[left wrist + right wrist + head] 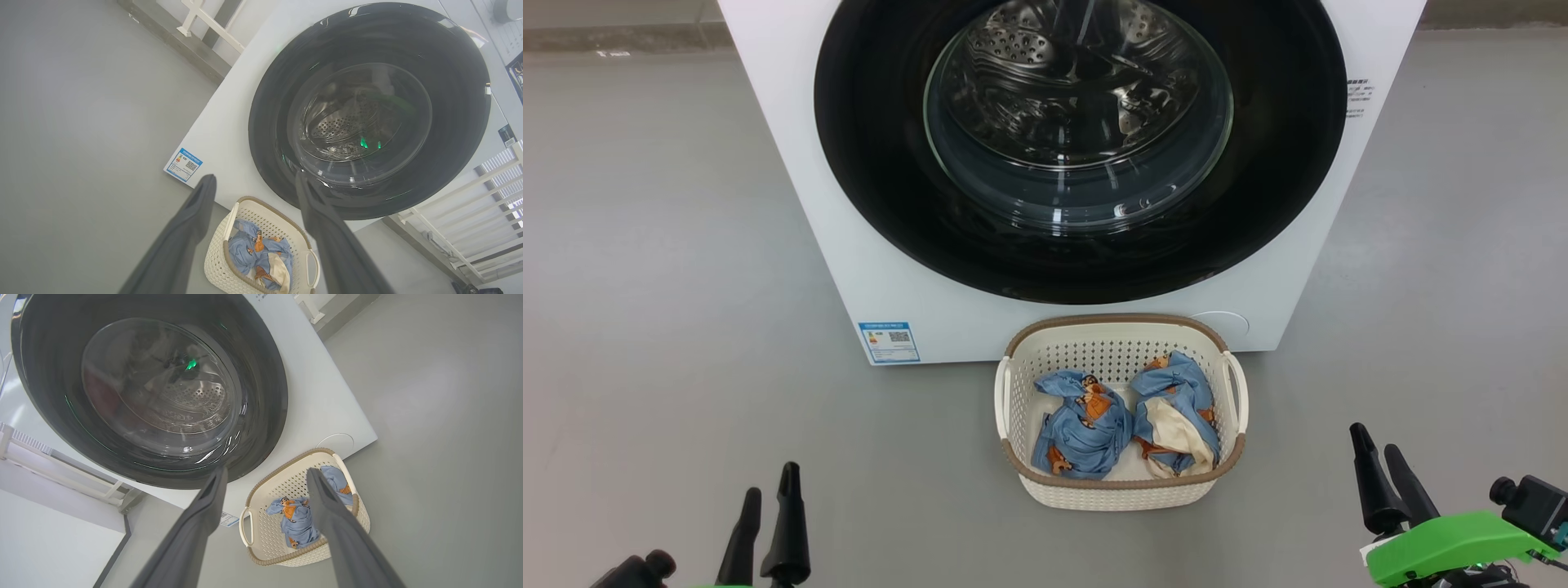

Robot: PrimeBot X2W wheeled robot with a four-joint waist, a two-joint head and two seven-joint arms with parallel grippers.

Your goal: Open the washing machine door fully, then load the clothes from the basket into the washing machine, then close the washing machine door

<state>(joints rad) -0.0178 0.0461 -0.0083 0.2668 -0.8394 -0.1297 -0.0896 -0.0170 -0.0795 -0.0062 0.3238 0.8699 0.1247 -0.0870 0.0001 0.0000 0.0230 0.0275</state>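
So the washing machine door [1078, 139] is shut flat against the front of the washing machine [792, 204] — step one, opening it, hasn't started. Both grippers sit low and well back from it. The left gripper [772, 480] and right gripper [1374, 438] each have their fingers spread wide with nothing in them. The basket [1115, 320] is on the floor [645, 327] right in front of the machine, just under the door's black ring. The clothes [1082, 429] are two blue bundles side by side inside it.

My take on doing this well: I can't spot a handle or recess on that ring from any angle, so I'd find the latch side first. Then I'd hook a finger behind the ring's edge and pull along the door's arc, not straight out. The basket is the snag — an arm coming in low could shove it, so I'd approach from above. I'd swing the door fully open, or loading probably gets cramped.
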